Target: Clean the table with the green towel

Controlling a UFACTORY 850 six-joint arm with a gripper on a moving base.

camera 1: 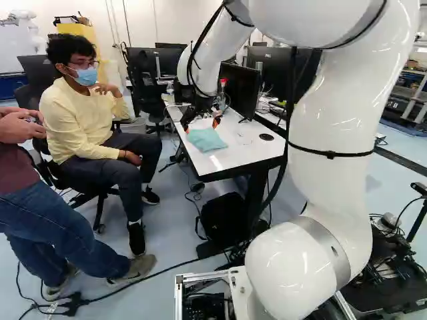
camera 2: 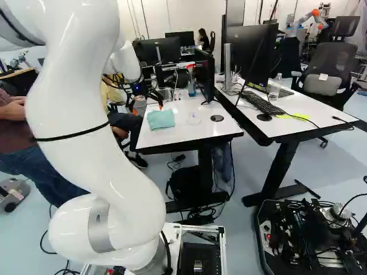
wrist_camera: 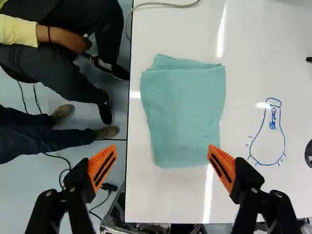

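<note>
Above the white table (camera 1: 230, 157), my gripper (camera 1: 202, 124) hangs over the green towel (camera 1: 207, 139). In the right base view the towel (camera 2: 160, 118) lies folded near the table's edge on the people's side. The wrist view has my gripper (wrist_camera: 158, 168) wide open, its orange-padded fingers apart with nothing gripped. Ahead of them the towel (wrist_camera: 185, 112) lies flat, one corner folded unevenly. Beside it, a blue marker drawing of a light bulb (wrist_camera: 269, 134) shows on the white tabletop (wrist_camera: 243, 195).
A monitor (camera 1: 239, 90) and a bottle (camera 2: 191, 87) stand farther back on the table. A round black grommet (camera 2: 217, 118) sits near its corner. A seated person (camera 1: 93, 127) is close beside the table. A second desk (camera 2: 298, 117) with keyboard and monitor stands to the right.
</note>
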